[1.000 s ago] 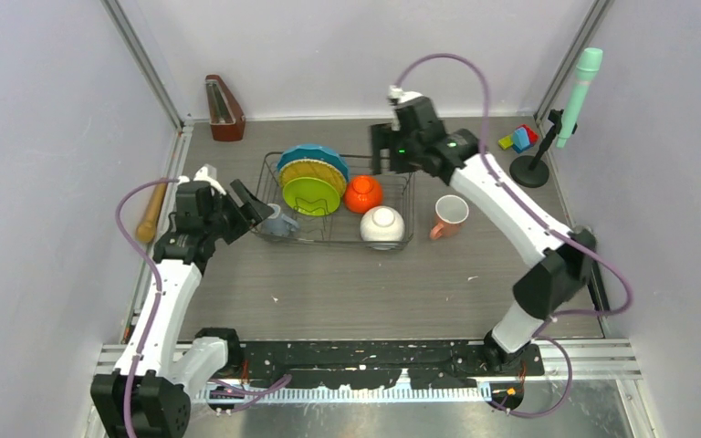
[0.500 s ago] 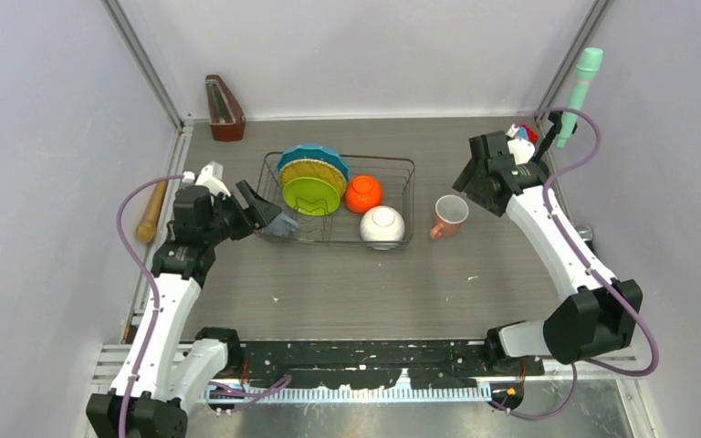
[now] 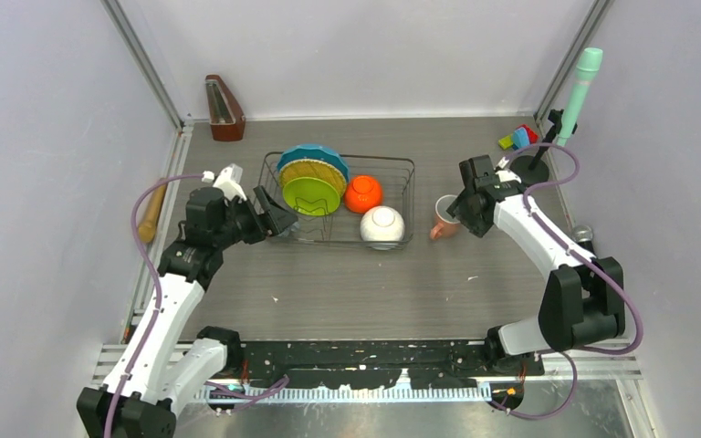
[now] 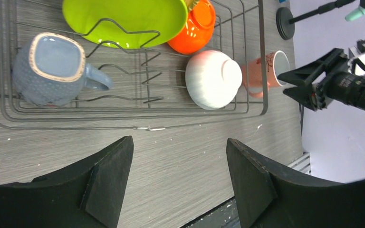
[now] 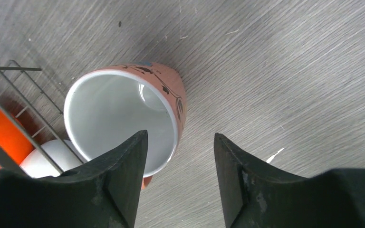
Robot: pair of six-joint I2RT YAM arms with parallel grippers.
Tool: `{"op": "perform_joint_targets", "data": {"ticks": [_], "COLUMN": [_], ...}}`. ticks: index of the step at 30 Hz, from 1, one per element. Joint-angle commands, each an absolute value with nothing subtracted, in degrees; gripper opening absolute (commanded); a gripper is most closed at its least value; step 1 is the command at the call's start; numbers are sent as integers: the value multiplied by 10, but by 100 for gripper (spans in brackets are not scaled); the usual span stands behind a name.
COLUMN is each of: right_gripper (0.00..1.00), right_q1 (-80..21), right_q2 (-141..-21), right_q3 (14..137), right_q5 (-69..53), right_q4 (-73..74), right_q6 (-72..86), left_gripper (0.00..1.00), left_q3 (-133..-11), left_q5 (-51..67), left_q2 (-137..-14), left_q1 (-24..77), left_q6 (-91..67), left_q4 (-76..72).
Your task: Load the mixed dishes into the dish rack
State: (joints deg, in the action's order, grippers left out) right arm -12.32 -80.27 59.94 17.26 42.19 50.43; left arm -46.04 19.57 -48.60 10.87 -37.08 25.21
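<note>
Saw a grey bench (image 3: 374, 283) carrying the dish rack (image 3: 394, 181), a pink mug (image 3: 447, 217) upright just beside its right end. Noted rolling pin (image 3: 151, 214) at left edge, toy blocks (image 3: 518, 139) back right.

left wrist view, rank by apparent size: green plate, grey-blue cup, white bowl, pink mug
1. green plate, cropped at top
2. grey-blue cup, maybe just nearer than the bowl
3. white bowl
4. pink mug, partly hidden

Metronome (image 3: 224, 109) back left, rolling pin (image 3: 151, 214) left, coloured blocks (image 3: 518, 139) and mint-green tube (image 3: 582, 91) back right.
</note>
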Motion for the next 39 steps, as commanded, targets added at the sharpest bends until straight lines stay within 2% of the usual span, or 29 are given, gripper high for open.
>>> {"op": "perform_joint_targets", "data": {"ticks": [1, 2, 3, 4, 5, 7, 13, 17, 20, 24, 26, 30, 33, 35, 39], "right_gripper": [51, 46, 31, 22, 6, 1, 0, 0, 0, 0, 0, 0, 0, 0, 0], "right_q1": [-121, -121, -120, -119, -118, -116, -116, -116, -116, -116, -116, -116, -116, -116, -118], "right_q2": [-812, -811, -810, -805, -801, -784, -687, -622, -585, -540, -523, -538, -554, -567, -590], "right_q3": [591, 589, 588, 587, 587, 587, 600, 605, 609, 600, 577, 557, 531, 512, 520], "right_q5": [169, 171, 174, 179, 181, 193, 240, 211, 173, 45, -60, -169, -228, -255, -293], "right_q4": [370, 368, 369, 369, 371, 374, 388, 358, 327, 237, 176, 58, -85, -160, -189], "right_q6": [529, 529, 530, 529, 526, 519, 481, 436, 418, 423, 446, 517, 607, 651, 683], "left_gripper": [74, 74, 74, 74, 74, 74, 74, 74, 70, 66, 64, 68, 74, 74, 73], "left_q3": [-469, -470, -470, -470, -469, -469, -473, -484, -488, -492, -484, -480, -477, -472, -474], "left_q5": [209, 210, 212, 213, 215, 223, 268, 298, 307, 316, 320, 330, 317, 304, 298], "left_q2": [-484, -486, -488, -490, -493, -500, -532, -554, -569, -592, -602, -623, -630, -631, -648], "left_q1": [134, 141, 147, 154, 160, 171, 187, 198, 216, 252, 276, 316, 339, 343, 347], "left_q6": [-372, -374, -377, -382, -390, -404, -463, -500, -523, -561, -597, -619, -622, -632, -628], "left_q4": [225, 224, 220, 217, 212, 199, 147, 114, 80, 21, -52, -147, -202, -247, -302]}}
